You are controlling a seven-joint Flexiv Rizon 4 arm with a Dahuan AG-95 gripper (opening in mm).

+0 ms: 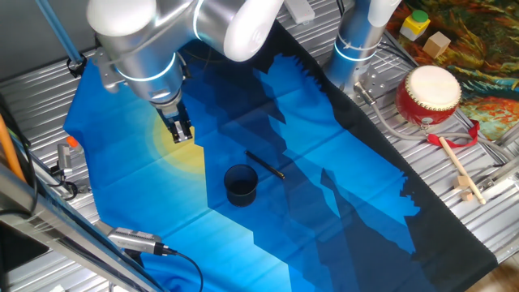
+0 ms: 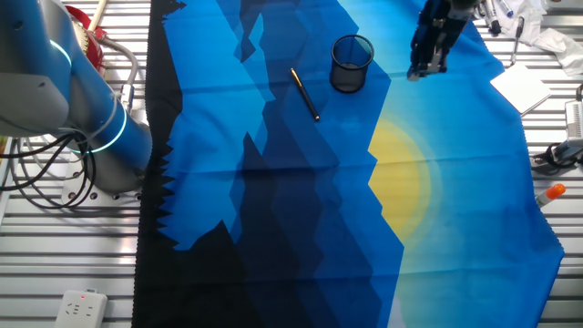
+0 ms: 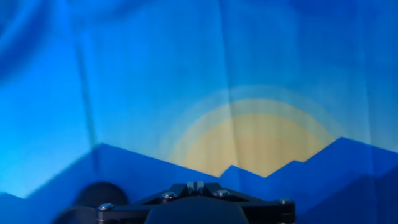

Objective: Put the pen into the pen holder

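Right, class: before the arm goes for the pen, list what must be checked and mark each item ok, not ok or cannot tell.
1. Pen lies flat on the cloth, free of the cup: ok.
2. Cup upright, mouth open: ok.
3. Claw holds nothing: ok.
4. Claw open enough for the pen: not ok; the fingers look closed together in the hand view.
5. Claw above the pen: not ok; it hovers over the yellow sun, on the far side of the cup.
6. Cup empty inside: cannot tell.
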